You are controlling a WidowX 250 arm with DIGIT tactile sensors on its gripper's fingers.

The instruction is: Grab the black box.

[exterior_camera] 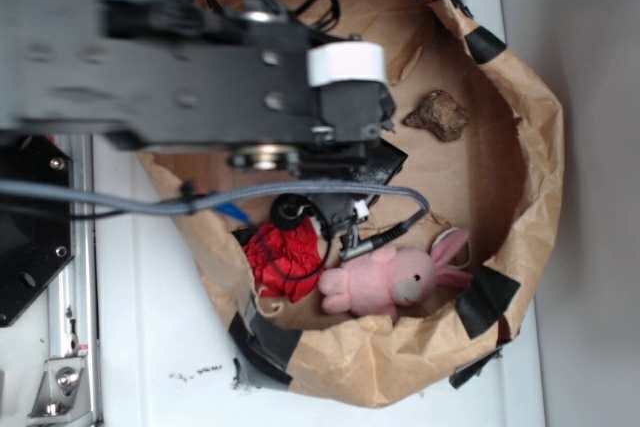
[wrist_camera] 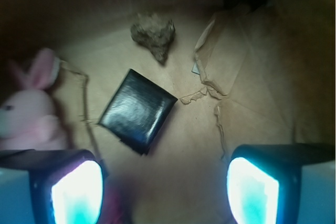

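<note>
The black box [wrist_camera: 137, 109] is a flat glossy square lying on the brown paper floor of the bag, turned like a diamond. My gripper [wrist_camera: 165, 192] hovers above the floor and is open. Its two lit fingertips [wrist_camera: 79, 195] frame the bottom of the wrist view, with bare paper between them. The box lies ahead of the gap, slightly toward the left finger, and nothing touches it. In the exterior view only a black corner of the box [exterior_camera: 388, 163] pokes out from under the arm [exterior_camera: 200, 77], which hides the fingers.
A brown rock-like lump [wrist_camera: 154, 34] [exterior_camera: 437, 114] lies beyond the box. A pink plush bunny [wrist_camera: 29, 114] [exterior_camera: 385, 282] and a red paper ball [exterior_camera: 283, 257] sit to one side. The paper bag's walls [exterior_camera: 530, 147], patched with black tape [exterior_camera: 487, 299], ring everything. A torn paper flap [wrist_camera: 210, 87] is right of the box.
</note>
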